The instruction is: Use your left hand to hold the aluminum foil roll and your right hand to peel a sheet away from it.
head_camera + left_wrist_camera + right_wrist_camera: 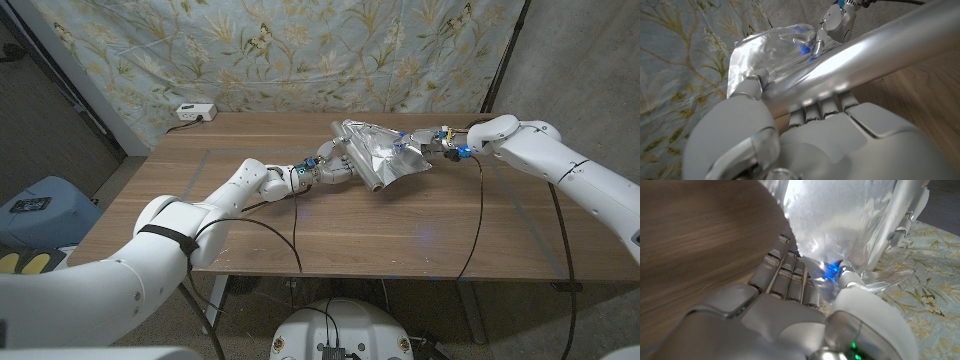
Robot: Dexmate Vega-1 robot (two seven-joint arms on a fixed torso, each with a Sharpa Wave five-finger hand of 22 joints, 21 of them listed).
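Note:
The aluminum foil roll (pixel 358 160) is held slanted above the wooden table (pixel 300 230) at mid-table. My left hand (pixel 335 166) grips the roll from its left side; in the left wrist view my left hand (pixel 805 135) wraps the shiny tube (pixel 865 55). A crinkled sheet of foil (pixel 392 152) spreads from the roll to the right. My right hand (pixel 432 138) pinches the sheet's far edge. In the right wrist view my right hand (pixel 805 305) holds the sheet (pixel 840 220) between thumb and fingers. My right hand (pixel 837 22) also shows past the sheet (pixel 770 50) in the left wrist view.
A white power strip (pixel 195 112) sits at the table's back left corner. A floral curtain (pixel 300 50) hangs behind the table. Black cables (pixel 480 230) run across the table from each arm. A blue bin (pixel 35 210) stands on the floor at left.

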